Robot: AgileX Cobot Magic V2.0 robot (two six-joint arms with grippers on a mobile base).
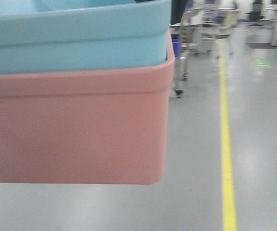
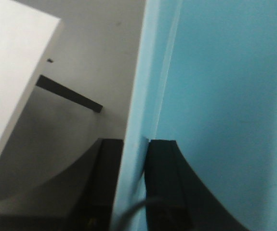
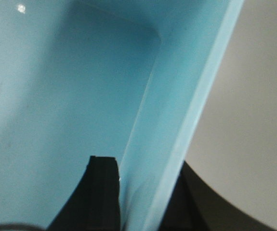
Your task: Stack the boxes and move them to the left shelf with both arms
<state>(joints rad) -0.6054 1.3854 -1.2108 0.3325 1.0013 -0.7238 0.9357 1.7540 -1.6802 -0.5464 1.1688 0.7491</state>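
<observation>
Front view: the blue bin (image 1: 75, 43) sits nested in the pink bin (image 1: 75, 130). Both hang clear above the grey floor (image 1: 196, 144) and fill the left of the picture. A yellow line (image 1: 226, 159) runs along the floor at right (the background is blurred).

Left wrist view: my left pincer (image 2: 134, 185) pinches the blue bin's wall, one black finger outside and one inside. A white desk (image 2: 13, 72) corner shows at upper left.

Right wrist view: my right pincer (image 3: 140, 197) pinches the blue bin's wall too, near a rounded inner corner, one finger inside and the other outside below the rim.
</observation>
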